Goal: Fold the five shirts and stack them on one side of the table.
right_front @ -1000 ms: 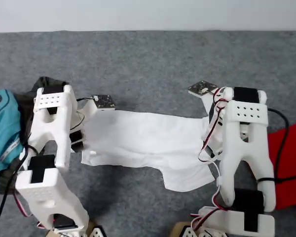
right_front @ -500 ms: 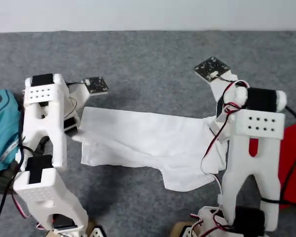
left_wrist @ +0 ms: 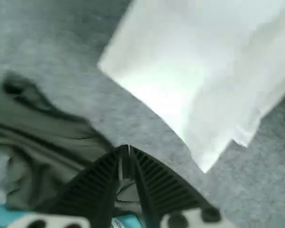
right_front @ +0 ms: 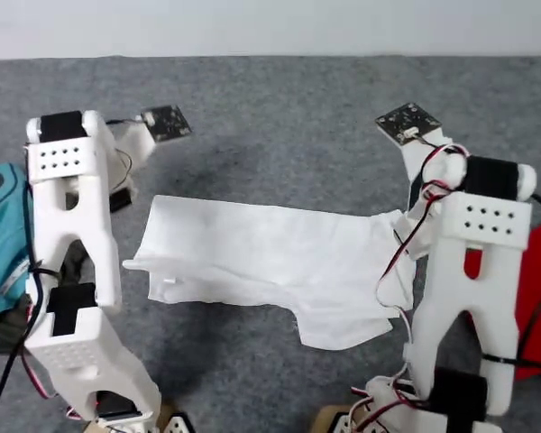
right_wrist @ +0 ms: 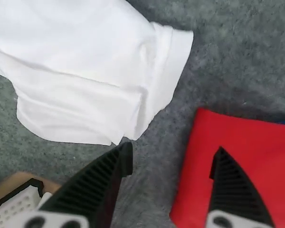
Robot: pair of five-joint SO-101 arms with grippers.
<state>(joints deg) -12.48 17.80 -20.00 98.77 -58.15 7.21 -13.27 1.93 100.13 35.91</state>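
A white shirt (right_front: 270, 262) lies partly folded in the middle of the grey table (right_front: 270, 108); the left wrist view shows one end of it (left_wrist: 204, 76), the right wrist view the other (right_wrist: 90, 66). My left arm (right_front: 68, 207) stands by the shirt's left end. Its gripper (left_wrist: 127, 154) is shut on nothing, over bare table beside an olive shirt (left_wrist: 38, 133). My right arm (right_front: 473, 244) stands at the shirt's right end. The right gripper (right_wrist: 171, 156) is open over the strip of table between the white shirt and a red shirt (right_wrist: 247, 156).
A teal shirt (right_front: 0, 234) lies at the table's left edge, next to the olive one. The red shirt (right_front: 532, 298) lies at the right edge, partly under the right arm. A pale wall (right_front: 270, 27) borders the far side.
Both arms have risen and swung outward, away from the white shirt's two ends. The shirt's left end has shifted slightly leftward and lies loose.
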